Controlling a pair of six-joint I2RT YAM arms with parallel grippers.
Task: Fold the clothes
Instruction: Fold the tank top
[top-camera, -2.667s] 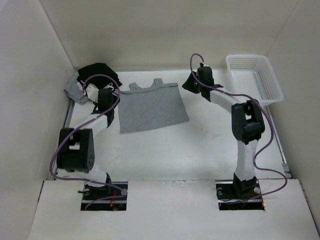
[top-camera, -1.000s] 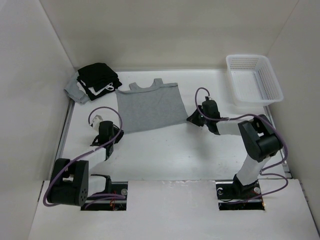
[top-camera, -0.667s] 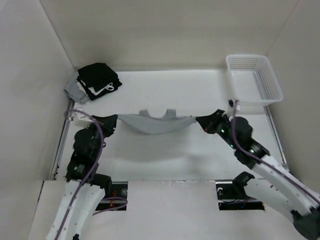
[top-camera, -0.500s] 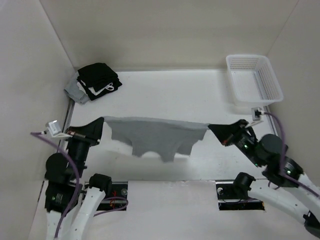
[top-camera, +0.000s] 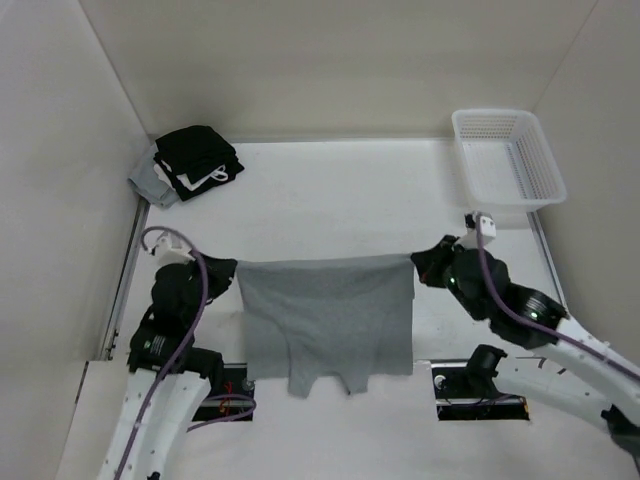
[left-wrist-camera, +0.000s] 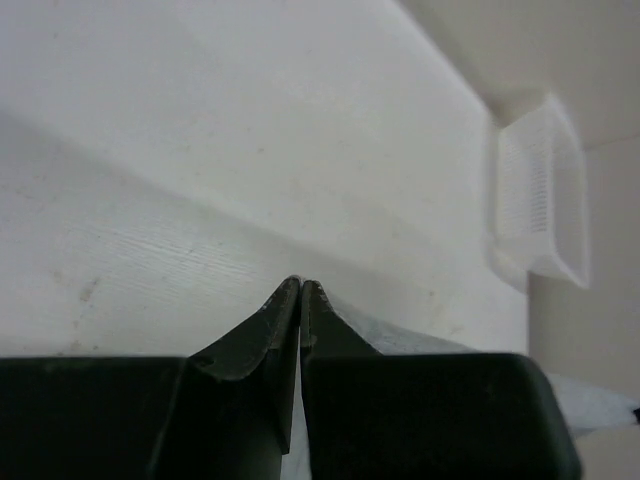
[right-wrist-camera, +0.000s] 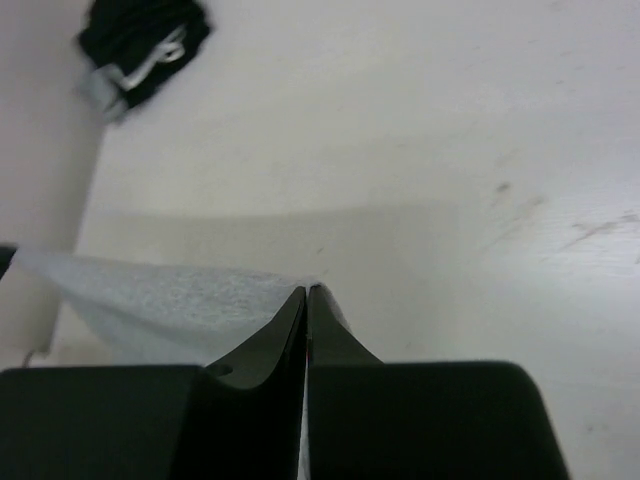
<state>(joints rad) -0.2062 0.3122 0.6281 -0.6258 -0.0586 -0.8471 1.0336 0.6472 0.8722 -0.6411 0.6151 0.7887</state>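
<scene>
White table (top-camera: 330, 190) | top: grey garment (top-camera: 328, 312) hanging whole | wrists: edge only

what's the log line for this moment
left gripper: shut on grey garment corner | right gripper: shut on other corner | state: held spread between them

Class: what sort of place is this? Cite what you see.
Likely a lab test cell: white walls box in the table; the left gripper and right gripper hold a grey garment; a white basket stands nearby.

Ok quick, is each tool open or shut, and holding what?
Left tool: shut, holding one top corner of the grey garment.
Right tool: shut, holding its other top corner.
</scene>
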